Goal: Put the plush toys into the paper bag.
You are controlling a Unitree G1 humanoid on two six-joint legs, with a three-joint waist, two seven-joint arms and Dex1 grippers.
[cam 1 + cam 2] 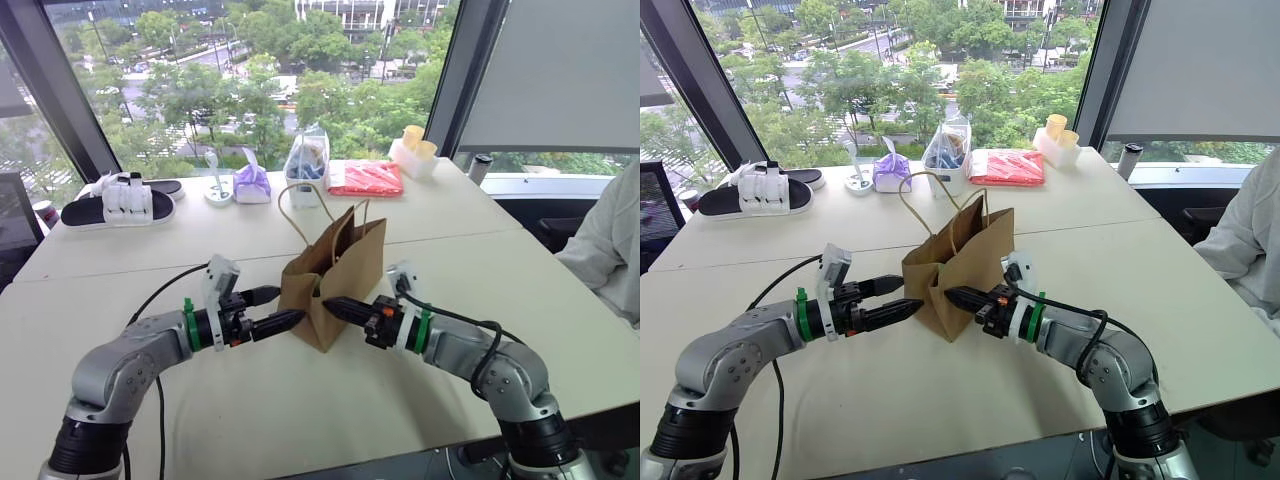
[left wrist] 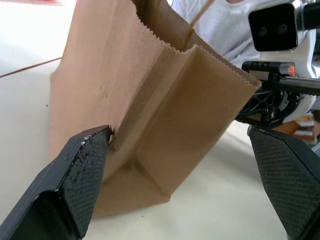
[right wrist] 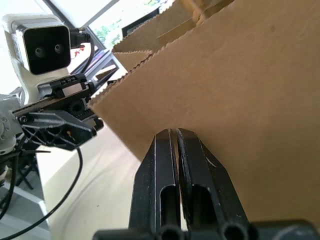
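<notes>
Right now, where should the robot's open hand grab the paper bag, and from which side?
Best guess: the middle of the folded side panel of the paper bag, coming level from the robot's left, where the left gripper already waits with jaws open astride that narrow side. The bag stands upright and the paper is thin, so its narrow side fits between the jaws. The right gripper, jaws shut, meets the broad wall next to that narrow side.

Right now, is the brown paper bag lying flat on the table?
No, the brown paper bag stands upright on the pale table, its loop handles sticking up.
</notes>
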